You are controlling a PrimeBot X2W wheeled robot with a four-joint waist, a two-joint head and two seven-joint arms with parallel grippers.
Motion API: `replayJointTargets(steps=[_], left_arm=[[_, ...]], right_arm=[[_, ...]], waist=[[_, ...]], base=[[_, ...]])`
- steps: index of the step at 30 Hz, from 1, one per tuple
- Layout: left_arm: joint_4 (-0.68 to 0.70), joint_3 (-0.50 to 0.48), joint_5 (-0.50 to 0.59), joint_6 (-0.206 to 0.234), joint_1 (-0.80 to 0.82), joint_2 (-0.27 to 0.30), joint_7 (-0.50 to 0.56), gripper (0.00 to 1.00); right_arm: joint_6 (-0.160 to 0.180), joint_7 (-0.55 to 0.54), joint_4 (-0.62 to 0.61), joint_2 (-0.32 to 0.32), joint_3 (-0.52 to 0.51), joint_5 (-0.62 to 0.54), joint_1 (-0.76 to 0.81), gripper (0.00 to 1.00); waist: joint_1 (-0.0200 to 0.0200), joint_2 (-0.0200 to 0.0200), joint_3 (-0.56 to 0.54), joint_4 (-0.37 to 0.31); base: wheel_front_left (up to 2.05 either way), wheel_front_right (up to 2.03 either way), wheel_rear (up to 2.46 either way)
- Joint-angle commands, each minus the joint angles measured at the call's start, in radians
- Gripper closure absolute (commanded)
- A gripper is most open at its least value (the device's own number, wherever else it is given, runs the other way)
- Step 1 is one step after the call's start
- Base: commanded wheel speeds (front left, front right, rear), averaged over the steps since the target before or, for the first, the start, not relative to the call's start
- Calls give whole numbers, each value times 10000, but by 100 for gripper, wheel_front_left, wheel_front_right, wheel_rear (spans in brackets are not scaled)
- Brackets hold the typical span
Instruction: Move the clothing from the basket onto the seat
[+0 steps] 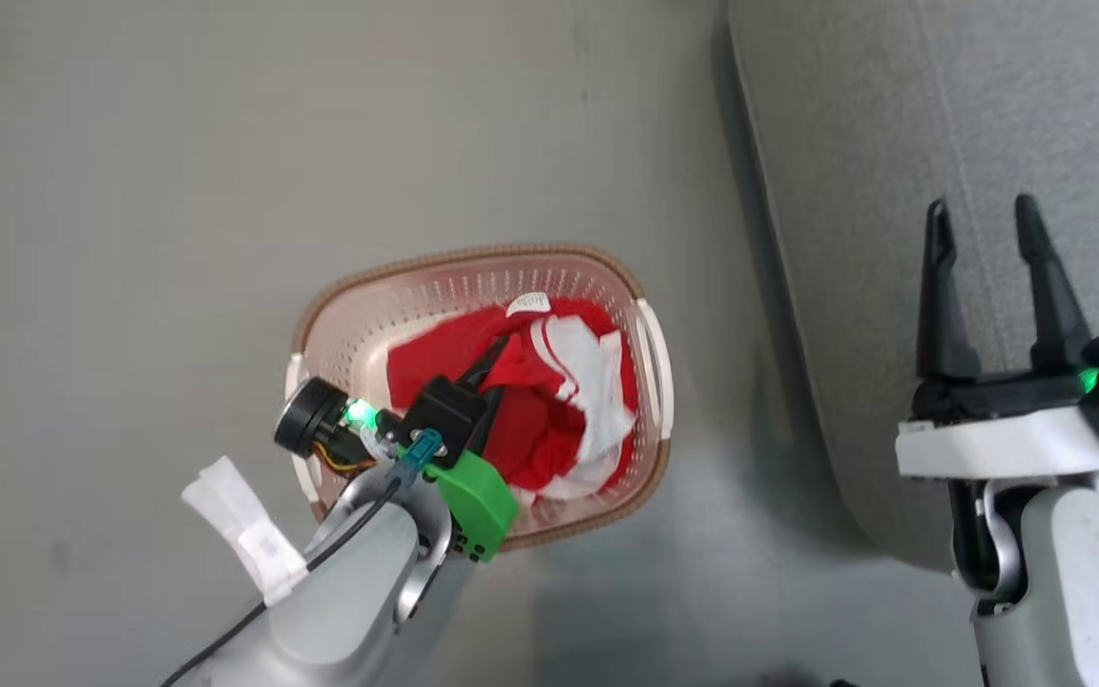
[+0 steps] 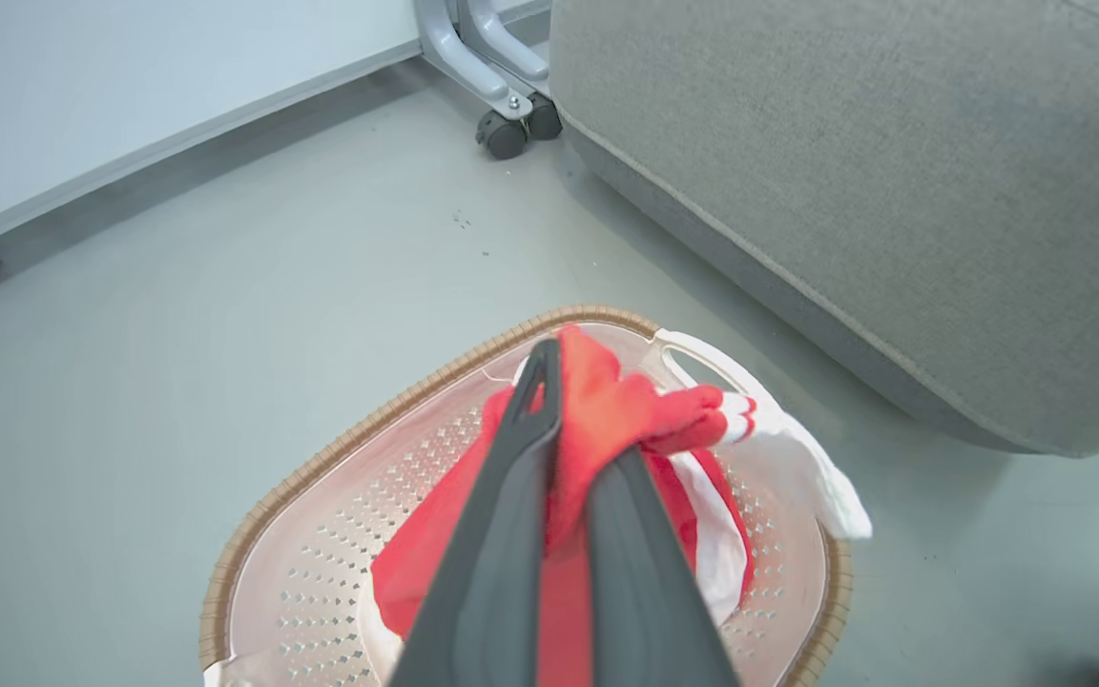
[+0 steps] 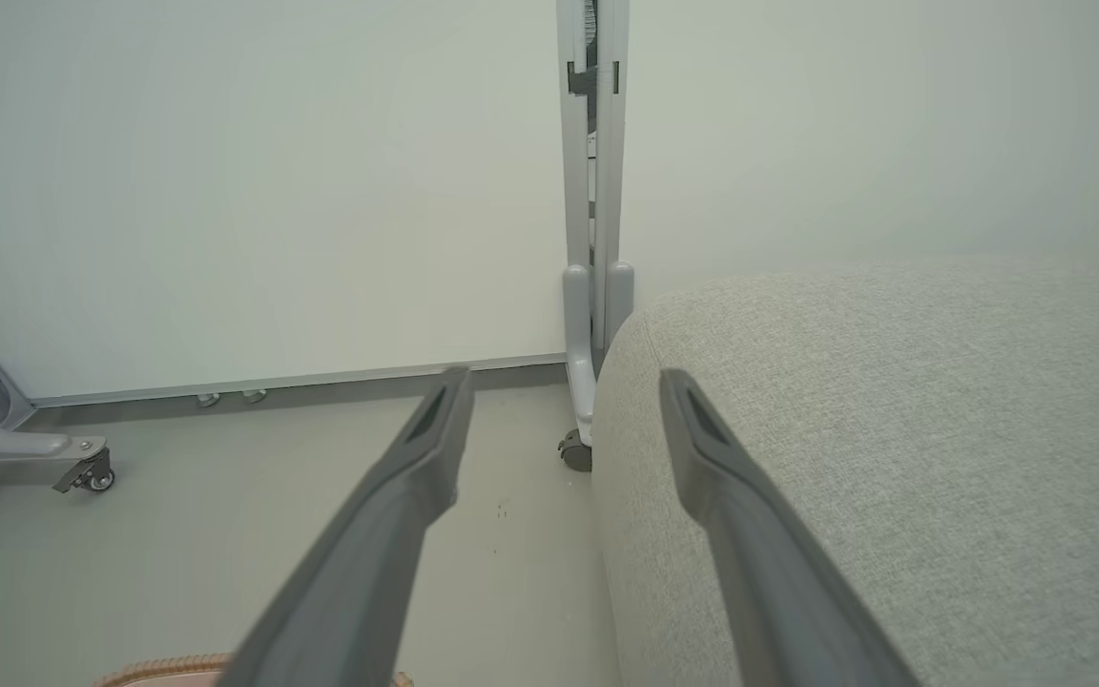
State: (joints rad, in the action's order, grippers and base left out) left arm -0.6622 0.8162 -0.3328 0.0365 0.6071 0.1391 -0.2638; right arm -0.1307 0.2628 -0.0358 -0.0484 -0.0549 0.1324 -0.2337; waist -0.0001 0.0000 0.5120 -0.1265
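The cream basket [image 1: 473, 256] with a brown rim stands on the floor, holding the red clothing [image 1: 549, 410] with white stripes. My left gripper [image 1: 500, 351] reaches into it and is shut on a bunch of the red clothing [image 2: 611, 405], which is pinched between the fingers [image 2: 502, 534]. A white part of the fabric hangs inside the basket's [image 2: 368, 431] rim. My right gripper [image 1: 984, 229] stands open and holds nothing, over the edge of the grey seat [image 1: 988, 95]. In the right wrist view the right gripper [image 3: 561, 382] straddles the seat's [image 3: 893, 429] left edge.
Grey floor surrounds the basket. The seat [image 2: 893, 191] lies to the basket's right. White wall panels on grey caster legs [image 2: 502, 134] stand behind, with a vertical post [image 3: 592, 191] at the seat's far corner and another wheeled foot [image 3: 34, 448] at left.
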Motion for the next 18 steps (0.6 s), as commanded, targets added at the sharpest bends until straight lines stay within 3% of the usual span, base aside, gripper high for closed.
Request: replayJointTargets(steps=[1, 12, 18], left_arm=[[234, -200, 14, 3, -334, -69, -10, 100], [2266, -1779, 536, 94, -1749, -185, -10, 100], [3271, -2227, 911, -95, -2081, -292, -11, 100]], right_arm=[[-1, 31, 105, -35, 75, 85, 326, 0], [-1, 31, 584, -37, 804, -38, 1639, 0], [-1, 31, 709, -34, 1023, -27, 2098, 0]], waist=[[1, 0, -1988, 90], [1, 0, -3653, -12], [1, 0, -4214, 18]], base=[[0, 0, 0], [0, 0, 0], [0, 0, 0]])
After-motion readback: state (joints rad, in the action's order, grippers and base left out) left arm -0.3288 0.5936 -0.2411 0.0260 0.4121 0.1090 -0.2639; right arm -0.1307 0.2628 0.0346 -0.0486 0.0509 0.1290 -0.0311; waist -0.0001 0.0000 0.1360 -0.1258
